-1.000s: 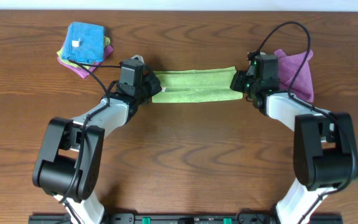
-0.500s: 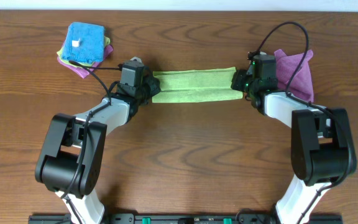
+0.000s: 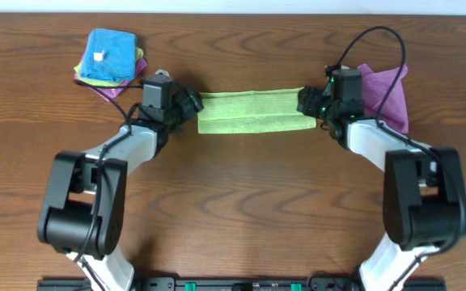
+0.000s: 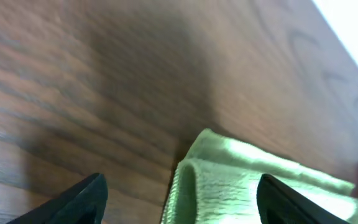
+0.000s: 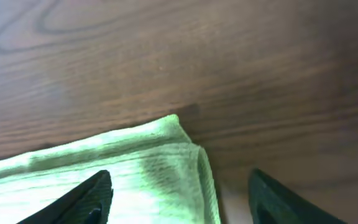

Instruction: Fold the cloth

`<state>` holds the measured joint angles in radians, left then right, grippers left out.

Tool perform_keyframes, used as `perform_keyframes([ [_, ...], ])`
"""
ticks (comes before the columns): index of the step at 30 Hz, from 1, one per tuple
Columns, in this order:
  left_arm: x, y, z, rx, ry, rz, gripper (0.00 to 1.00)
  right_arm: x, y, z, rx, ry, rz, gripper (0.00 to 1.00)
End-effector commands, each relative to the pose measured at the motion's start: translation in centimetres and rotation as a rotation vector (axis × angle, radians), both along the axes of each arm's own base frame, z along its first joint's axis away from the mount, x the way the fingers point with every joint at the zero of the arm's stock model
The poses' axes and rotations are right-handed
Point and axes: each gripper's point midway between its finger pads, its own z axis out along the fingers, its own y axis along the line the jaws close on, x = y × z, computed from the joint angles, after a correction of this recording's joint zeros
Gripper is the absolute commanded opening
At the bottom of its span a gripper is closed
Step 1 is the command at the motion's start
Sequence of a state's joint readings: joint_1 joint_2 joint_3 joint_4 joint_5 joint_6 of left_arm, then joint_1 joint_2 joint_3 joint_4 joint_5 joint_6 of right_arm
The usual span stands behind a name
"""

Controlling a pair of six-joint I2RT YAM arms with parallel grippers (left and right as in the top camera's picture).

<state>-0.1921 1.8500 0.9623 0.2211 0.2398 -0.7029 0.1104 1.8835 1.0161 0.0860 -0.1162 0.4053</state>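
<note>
Cloth (image 3: 253,111): lime-green microfibre, folded into a long narrow band, lying flat at the far middle of the table, spanning from one gripper to the other.
Texture: fine nubbly pile; the left end shows a rounded doubled fold, the right end a soft layered corner.
Left gripper (image 3: 186,109): at the band's left end, dark fingers (image 4: 82,199) spread wide, cloth end lying loose between them.
Right gripper (image 3: 307,103): at the right end, fingers (image 5: 92,193) spread wide too, cloth corner between them, unpinched.
Table (image 3: 241,202): dark wood, strong grain.
Purple cloth (image 3: 387,93): crumpled, just beside the right gripper's outer side.
Blue cloth (image 3: 108,55): folded square topping a small stack, far left.
</note>
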Motion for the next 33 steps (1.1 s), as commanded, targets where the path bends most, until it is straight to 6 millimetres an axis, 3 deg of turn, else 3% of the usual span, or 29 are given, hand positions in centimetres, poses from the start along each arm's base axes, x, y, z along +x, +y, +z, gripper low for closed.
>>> perform_keyframes([
  [1,0.3,-0.5,3.9,-0.034,-0.083,-0.040,0.78,0.3,0.2,3.9,0.004,-0.062,0.003,0.77],
  [2,0.2,-0.7,4.6,-0.047,-0.096,-0.051,0.74,-0.1,0.2,4.3,0.004,-0.058,0.004,0.79],
  [6,-0.3,-1.9,7.1,-0.116,-0.130,-0.099,0.21,-1.3,0.0,5.5,0.019,-0.028,-0.010,0.89],
  [8,-0.5,-2.4,7.2,-0.158,-0.110,-0.099,0.06,-1.9,0.4,5.5,0.047,-0.006,0.006,0.93],
  [11,-0.8,-3.3,6.5,-0.163,-0.088,-0.117,0.06,-2.6,0.9,4.8,0.106,0.044,0.021,0.99],
  [14,-1.2,-4.3,5.2,-0.146,-0.063,-0.129,0.06,-2.6,0.3,3.7,0.130,0.080,-0.025,0.99],
  [20,-2.3,-6.5,0.2,-0.128,0.045,-0.172,0.06,-2.4,-0.4,0.1,0.220,0.171,-0.120,0.99],
  [24,-2.7,-6.5,-1.7,-0.112,0.087,-0.169,0.06,-2.6,0.3,-1.1,0.255,0.202,-0.099,0.99],
  [33,-1.5,-5.9,-5.0,-0.101,0.104,-0.077,0.06,-2.8,0.6,-3.3,0.274,0.249,-0.109,0.99],
])
